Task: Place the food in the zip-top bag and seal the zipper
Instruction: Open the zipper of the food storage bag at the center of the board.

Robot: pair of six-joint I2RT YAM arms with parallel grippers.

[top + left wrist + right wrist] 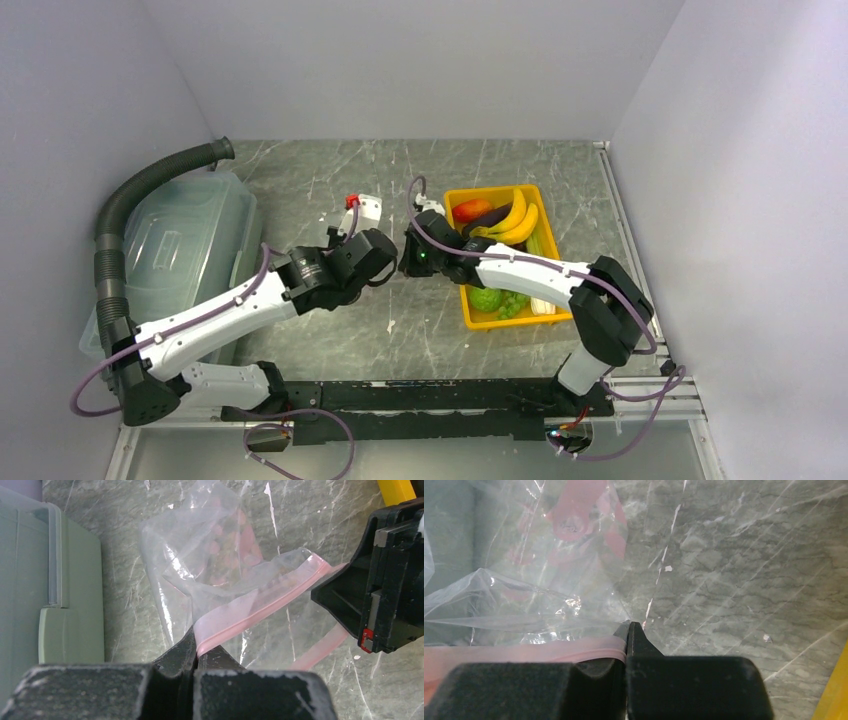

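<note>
The clear zip-top bag (215, 555) hangs stretched between my two grippers over the table's middle, and nothing shows inside it. My left gripper (196, 647) is shut on one end of the pink zipper (260, 605). My right gripper (628, 630) is shut on the zipper (524, 652) at the other end, with the bag (524, 595) to its left. From above, the left gripper (385, 262) and right gripper (412, 258) nearly meet. The food lies in the yellow tray (500, 322): bananas (510, 222), red-orange fruit (472, 210), eggplant (490, 219), green fruit (487, 298), grapes (513, 305).
A large translucent lidded bin (180, 240) stands at the left with a grey ribbed hose (125, 200) curving over it; its lid edge (50, 595) shows in the left wrist view. The tray sits right of the grippers. White walls close in the grey marbled table (330, 170).
</note>
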